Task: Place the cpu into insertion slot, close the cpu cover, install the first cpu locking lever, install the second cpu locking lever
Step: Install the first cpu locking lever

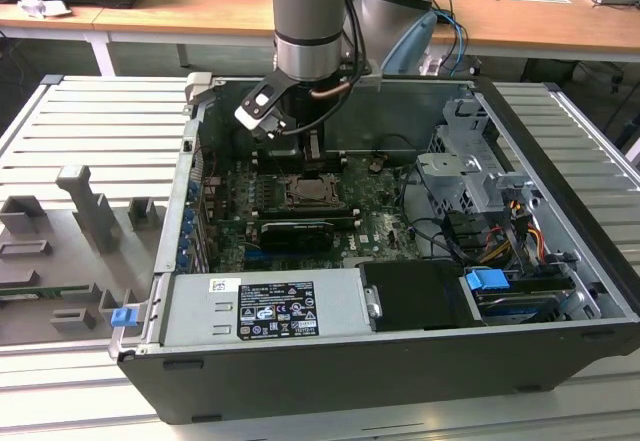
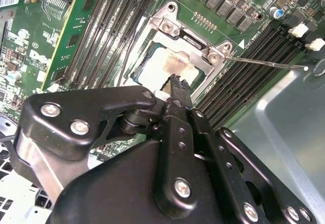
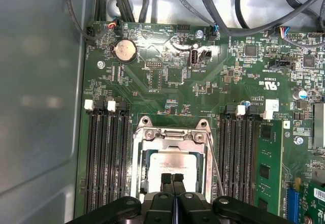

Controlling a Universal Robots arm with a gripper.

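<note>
Reaching down into one open computer case (image 1: 300, 381), a single robot arm (image 1: 310, 21) hangs over the far middle of one green circuit board (image 3: 167, 76). One grey power box (image 1: 270, 306) lies along the near wall, toward the exterior view's left. Two banks of memory slots (image 3: 106, 158) flank one metal cover (image 3: 170, 134), which lies flat around one cpu (image 3: 170, 160) seated in its slot. The claw (image 3: 172, 179), its two fingers (image 3: 166, 179) pressed together on nothing, sits right over the cpu. One thin lever (image 2: 264, 62) sticks out beside the cover.
</note>
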